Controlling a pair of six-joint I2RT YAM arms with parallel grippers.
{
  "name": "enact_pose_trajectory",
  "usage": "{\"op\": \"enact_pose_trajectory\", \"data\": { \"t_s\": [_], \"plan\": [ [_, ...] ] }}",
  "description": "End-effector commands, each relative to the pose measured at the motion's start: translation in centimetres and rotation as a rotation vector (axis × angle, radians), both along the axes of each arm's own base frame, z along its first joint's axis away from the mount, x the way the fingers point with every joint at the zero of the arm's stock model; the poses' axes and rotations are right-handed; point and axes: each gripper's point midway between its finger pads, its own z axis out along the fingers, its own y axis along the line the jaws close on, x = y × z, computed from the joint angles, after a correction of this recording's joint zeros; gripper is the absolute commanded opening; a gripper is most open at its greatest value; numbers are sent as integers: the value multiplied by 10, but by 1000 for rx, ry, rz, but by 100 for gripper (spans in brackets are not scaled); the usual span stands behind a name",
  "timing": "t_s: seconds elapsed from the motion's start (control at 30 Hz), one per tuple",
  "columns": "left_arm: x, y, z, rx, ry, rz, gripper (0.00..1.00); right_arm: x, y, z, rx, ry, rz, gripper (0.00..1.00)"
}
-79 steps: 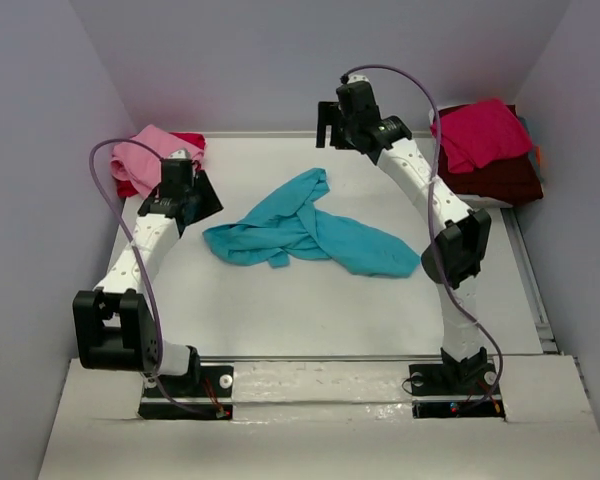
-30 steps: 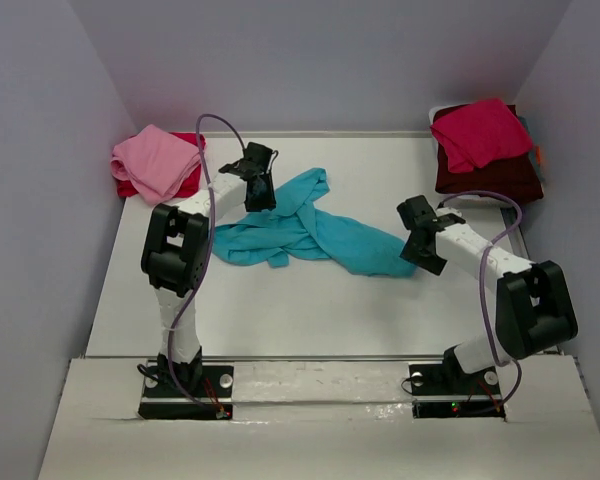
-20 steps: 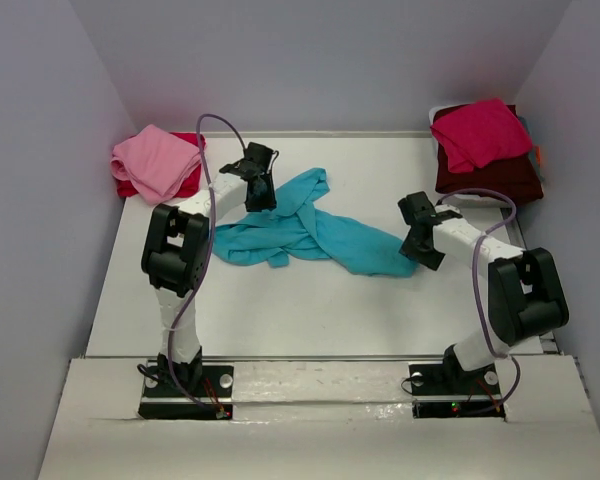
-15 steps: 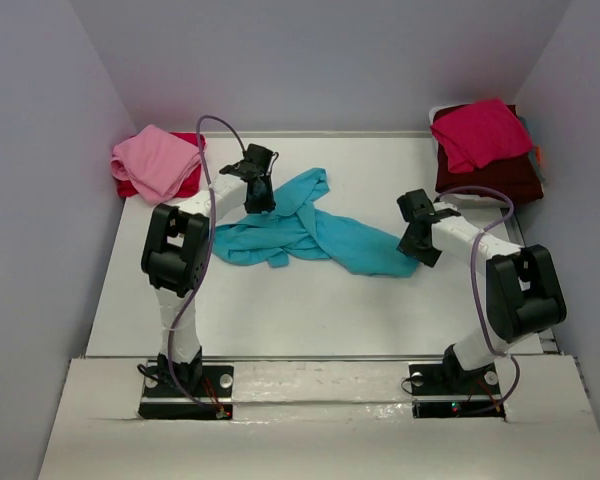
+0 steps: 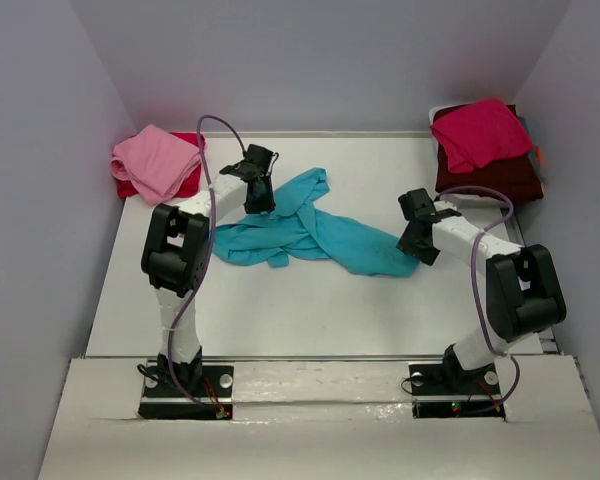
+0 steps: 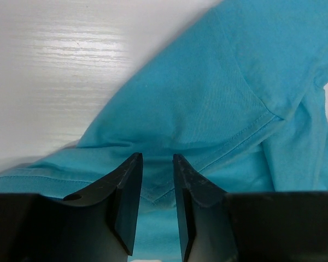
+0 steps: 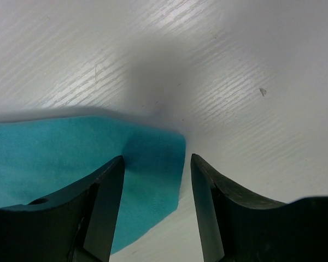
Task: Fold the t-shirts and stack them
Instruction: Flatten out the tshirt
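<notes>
The turquoise t-shirt lies crumpled mid-table. My left gripper is low at its upper left part. In the left wrist view its jaws stand a narrow gap apart over a seamed fold of the turquoise t-shirt, with nothing pinched that I can see. My right gripper is at the shirt's right corner. In the right wrist view it is partly open, straddling that corner on the table. A pink shirt lies on a red one at back left. A crimson shirt lies on a dark maroon one at back right.
The white table is walled by grey panels at the back and both sides. A metal rail runs along the right edge. Both arm bases sit at the near edge.
The right arm has come down from the back, and the left across from the pink shirt, onto the turquoise shirt. In the last second the right gripper moved a little left onto the shirt's right corner; the left barely moved.
</notes>
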Motion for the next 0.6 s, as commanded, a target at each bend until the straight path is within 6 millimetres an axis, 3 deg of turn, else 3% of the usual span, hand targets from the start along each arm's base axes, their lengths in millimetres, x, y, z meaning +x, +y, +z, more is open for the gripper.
{"op": "enact_pose_trajectory", "data": {
  "t_s": [0.0,0.33,0.57],
  "plan": [
    [-2,-5,19,-5,-40,-21,42,3,-2,-2,8,-29,-13,57],
    [-13,-19,21,8,-37,-73,44,-3,-2,-5,13,-18,-17,57],
    [-18,-17,16,36,-18,-76,41,0,-3,-6,4,-16,-18,57]
  ]
}}
